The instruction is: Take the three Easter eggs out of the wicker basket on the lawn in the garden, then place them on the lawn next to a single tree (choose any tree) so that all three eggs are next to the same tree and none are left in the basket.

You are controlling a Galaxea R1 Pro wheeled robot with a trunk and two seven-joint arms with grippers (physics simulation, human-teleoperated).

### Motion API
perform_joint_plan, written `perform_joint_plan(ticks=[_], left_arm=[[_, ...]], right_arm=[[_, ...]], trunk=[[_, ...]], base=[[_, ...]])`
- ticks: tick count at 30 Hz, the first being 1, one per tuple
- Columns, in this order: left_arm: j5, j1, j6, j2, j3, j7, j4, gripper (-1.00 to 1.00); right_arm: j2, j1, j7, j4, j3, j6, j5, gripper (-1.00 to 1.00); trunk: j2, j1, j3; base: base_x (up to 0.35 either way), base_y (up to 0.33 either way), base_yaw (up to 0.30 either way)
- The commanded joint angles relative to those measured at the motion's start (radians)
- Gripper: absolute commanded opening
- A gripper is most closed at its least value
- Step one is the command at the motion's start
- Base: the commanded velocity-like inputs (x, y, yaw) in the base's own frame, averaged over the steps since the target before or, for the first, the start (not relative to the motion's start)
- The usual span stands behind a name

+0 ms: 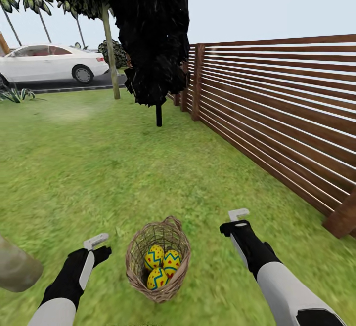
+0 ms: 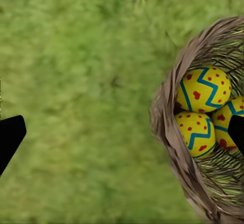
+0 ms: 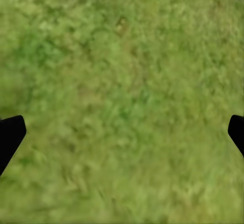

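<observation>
The wicker basket (image 1: pixel 157 286) sits on the lawn (image 1: pixel 74 168) low in the head view, between my two arms. Three yellow Easter eggs (image 1: pixel 154 257) (image 1: pixel 171 262) (image 1: pixel 157 279) with blue-green zigzags and red dots lie inside it. My left gripper (image 1: pixel 99 248) hovers just left of the basket, open and empty. In the left wrist view the eggs (image 2: pixel 203 89) (image 2: pixel 195 132) (image 2: pixel 227 119) and the basket rim (image 2: pixel 165 107) lie toward one fingertip (image 2: pixel 237 132). My right gripper (image 1: pixel 236 221) is open to the basket's right, over bare grass (image 3: pixel 122 102). A pale tree trunk (image 1: pixel 17 269) shows at the lower left edge.
A brown slat fence (image 1: pixel 277 108) runs along the right, with a post (image 1: pixel 343 220) close by. A black-leaved tree (image 1: pixel 153 44) and a thin-trunked tree (image 1: pixel 111 54) stand ahead. A white car (image 1: pixel 49 63) is parked beyond the grass.
</observation>
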State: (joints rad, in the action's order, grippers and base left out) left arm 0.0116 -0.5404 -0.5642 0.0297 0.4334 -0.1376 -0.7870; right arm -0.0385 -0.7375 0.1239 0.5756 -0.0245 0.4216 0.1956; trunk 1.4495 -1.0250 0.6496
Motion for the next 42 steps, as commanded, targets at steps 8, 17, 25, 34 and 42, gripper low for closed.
perform_joint_plan(ticks=[8, 17, 25, 34, 42], left_arm=[[0.001, -0.001, -0.001, 0.045, -0.002, 0.002, 0.009, 1.00], [0.001, -0.001, 0.000, 0.061, -0.010, 0.001, 0.011, 1.00], [0.018, 0.000, 0.002, 0.077, -0.012, 0.002, 0.020, 1.00], [0.082, 0.000, 0.011, 0.077, -0.011, 0.002, 0.074, 1.00], [0.201, 0.001, 0.021, 0.075, -0.012, 0.001, 0.102, 1.00]], right_arm=[[-0.003, 0.000, -0.001, -0.030, -0.002, 0.002, 0.010, 1.00], [-0.006, 0.008, -0.003, -0.035, -0.002, -0.003, 0.010, 1.00], [-0.005, 0.010, -0.003, -0.036, -0.002, -0.006, 0.010, 1.00], [-0.004, 0.010, -0.004, -0.036, -0.002, -0.007, 0.010, 1.00], [-0.004, 0.010, -0.007, -0.037, -0.002, -0.007, 0.010, 1.00]], trunk=[[0.001, 0.000, 0.001], [0.001, 0.000, 0.001], [0.001, 0.000, 0.001], [0.001, 0.000, 0.001], [0.001, 0.000, 0.001]], base=[[0.022, -0.034, 0.289], [0.204, -0.201, 0.181], [0.034, -0.029, 0.005], [0.149, -0.124, 0.000], [0.104, -0.087, 0.000]])
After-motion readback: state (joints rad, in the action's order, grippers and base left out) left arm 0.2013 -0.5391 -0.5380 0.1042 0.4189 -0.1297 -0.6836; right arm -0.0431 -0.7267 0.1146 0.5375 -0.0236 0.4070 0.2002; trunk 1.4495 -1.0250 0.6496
